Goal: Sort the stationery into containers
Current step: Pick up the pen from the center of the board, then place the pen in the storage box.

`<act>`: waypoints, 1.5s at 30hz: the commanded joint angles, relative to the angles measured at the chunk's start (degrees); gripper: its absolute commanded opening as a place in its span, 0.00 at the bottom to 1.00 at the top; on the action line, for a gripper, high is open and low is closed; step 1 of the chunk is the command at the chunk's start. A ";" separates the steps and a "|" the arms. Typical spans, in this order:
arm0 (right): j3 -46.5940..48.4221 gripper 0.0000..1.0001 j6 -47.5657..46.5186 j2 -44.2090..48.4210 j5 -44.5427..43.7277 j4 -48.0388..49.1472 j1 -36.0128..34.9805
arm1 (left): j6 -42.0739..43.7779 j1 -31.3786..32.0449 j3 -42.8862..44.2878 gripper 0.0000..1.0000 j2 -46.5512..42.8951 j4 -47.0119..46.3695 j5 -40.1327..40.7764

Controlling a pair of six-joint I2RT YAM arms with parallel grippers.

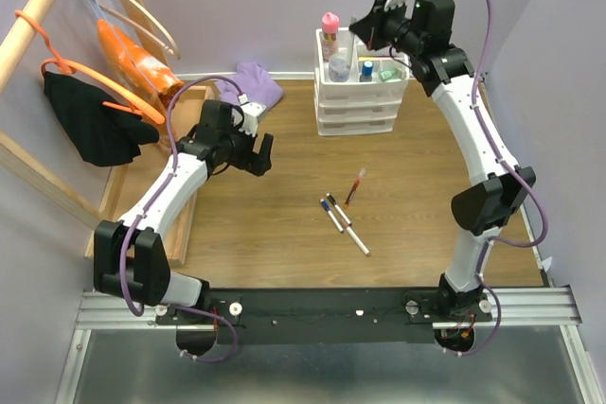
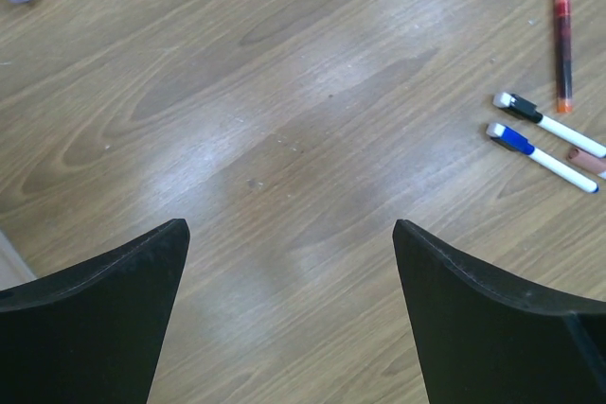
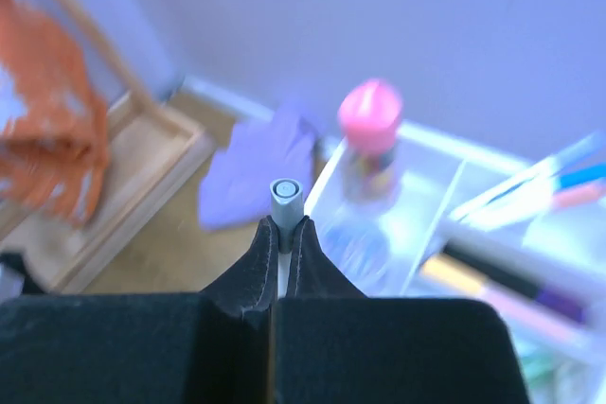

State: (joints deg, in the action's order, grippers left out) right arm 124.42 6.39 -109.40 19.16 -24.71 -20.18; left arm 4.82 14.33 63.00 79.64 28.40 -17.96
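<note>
Your table (image 1: 284, 243) is a wood-grain top boxed in by lilac walls, with a wooden hanger rack (image 1: 38, 18) leaning at the left. At the back stands the white three-drawer unit (image 1: 363, 101). Its divided top tray already carries a pink-capped glue bottle (image 1: 329, 30), a small grey jar (image 1: 338, 68) and several pens, so most of the sorting looks done. Your right claw (image 3: 284, 230) is raised over that tray, jaws pinched tight on a thin grey-capped marker (image 3: 284, 198). The cap's round end pokes out just past the fingertips, and the barrel shows below it. Held that high, I judge it is on its way to a pen compartment, which lies just below and ahead of the claw. Your left claw (image 2: 289, 229) hangs wide and empty over bare wood at mid-table, probably kept clear until its turn. Off to its right, well apart from its fingers, lie the leftovers: a red pen (image 2: 562, 30), a brownish-red-capped marker, a black-capped marker (image 2: 547, 123) and a blue-capped marker (image 2: 540, 153), the last two side by side
</note>
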 commanded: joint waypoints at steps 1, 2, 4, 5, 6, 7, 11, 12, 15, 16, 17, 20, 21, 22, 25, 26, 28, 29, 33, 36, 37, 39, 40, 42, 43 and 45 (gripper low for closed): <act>-0.14 0.01 -3.83 -3.62 -2.97 22.02 1.46 | 3.26 0.79 0.72 0.98 0.96 -0.45 -4.54; -0.49 0.01 -3.93 -4.14 -4.12 24.07 1.73 | 3.53 1.40 0.81 0.97 1.13 0.07 -4.28; -0.06 0.01 -2.80 -6.60 -6.58 30.04 2.78 | 3.62 1.93 1.16 0.98 1.84 0.60 -3.93; 0.55 0.01 -2.53 -7.65 -6.85 31.11 3.13 | 3.44 2.28 1.42 0.98 2.01 1.12 -4.10; 2.82 0.01 -2.44 -10.28 -7.72 31.47 3.31 | 3.44 2.63 1.68 0.98 2.45 1.39 -3.93; 3.63 0.01 -2.09 -11.17 -9.99 32.43 3.66 | 3.53 2.90 1.95 0.98 2.72 1.65 -3.76; 4.78 0.01 -1.73 -14.87 -14.75 36.48 4.27 | 4.23 3.25 3.61 0.97 3.51 3.23 -3.58; 5.04 0.01 -1.82 -15.31 -15.46 37.10 4.36 | 4.49 3.34 3.88 0.97 3.94 3.41 -3.32; 6.53 0.01 -2.09 -17.42 -17.31 38.15 5.15 | 4.67 3.34 4.67 0.98 4.91 3.59 -2.70; 6.80 0.01 -2.09 -17.77 -17.40 38.24 5.59 | 4.76 3.34 4.76 0.98 5.26 3.50 -2.61; 7.15 0.01 -2.00 -18.29 -17.66 38.07 5.77 | 4.67 3.34 5.11 0.98 5.53 3.33 -2.26; 6.89 0.01 -2.44 -18.65 -17.84 37.19 6.21 | 4.41 3.51 5.73 0.98 6.58 3.06 -2.26; 6.45 0.01 -2.44 -18.65 -17.84 37.10 6.30 | 4.32 3.51 5.90 0.98 6.93 3.06 -2.26; 6.19 0.01 -2.44 -18.65 -17.93 36.49 6.39 | 4.32 3.60 6.08 0.97 7.28 2.97 -2.26; 3.99 0.01 -2.00 -18.30 -17.93 36.05 6.47 | 3.97 3.78 6.69 0.97 7.90 2.80 -2.26; 3.64 0.01 -2.17 -18.30 -17.84 35.70 6.47 | 3.80 3.78 6.96 0.97 8.16 2.71 -2.26; 3.90 0.01 -2.17 -19.00 -17.40 33.34 6.47 | 3.71 3.87 7.31 0.98 8.61 2.71 -2.35; 3.90 0.01 -2.00 -19.18 -17.31 32.63 6.47 | 3.62 3.87 7.48 0.98 8.78 2.62 -2.35; 1.79 0.01 -1.91 -18.48 -17.05 31.57 6.56 | 3.36 3.95 7.66 0.98 8.96 2.45 -2.17; 0.56 0.01 -1.73 -17.69 -17.05 30.86 6.47 | 3.18 3.95 6.96 0.98 8.61 1.83 -2.08; 0.65 0.01 -1.73 -17.68 -16.96 29.90 6.47 | 2.92 3.95 6.70 0.97 8.43 1.74 -2.08; 1.43 0.01 -2.00 -18.03 -16.79 28.50 6.47 | 2.74 3.95 5.99 0.98 8.17 1.30 -2.00; 1.96 0.01 -1.91 -18.21 -16.78 26.57 6.47 | 2.48 3.95 5.82 0.97 7.91 1.13 -2.17; 2.84 0.12 -1.39 -17.87 -16.79 25.24 6.39 | 2.48 3.95 4.94 0.97 7.29 0.43 -2.17; 2.76 0.18 -1.30 -17.43 -16.61 24.89 6.47 | 2.48 4.04 4.85 0.97 7.11 0.25 -2.17; 1.97 0.36 -0.68 -15.59 -15.56 24.80 6.47 | 2.13 4.04 4.06 0.98 6.41 -0.71 -2.35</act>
State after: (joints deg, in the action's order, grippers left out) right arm 125.93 4.93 -127.76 2.79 3.05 -13.82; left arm 7.90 18.11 68.71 88.18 30.04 -20.18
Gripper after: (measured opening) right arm 0.220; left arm 0.976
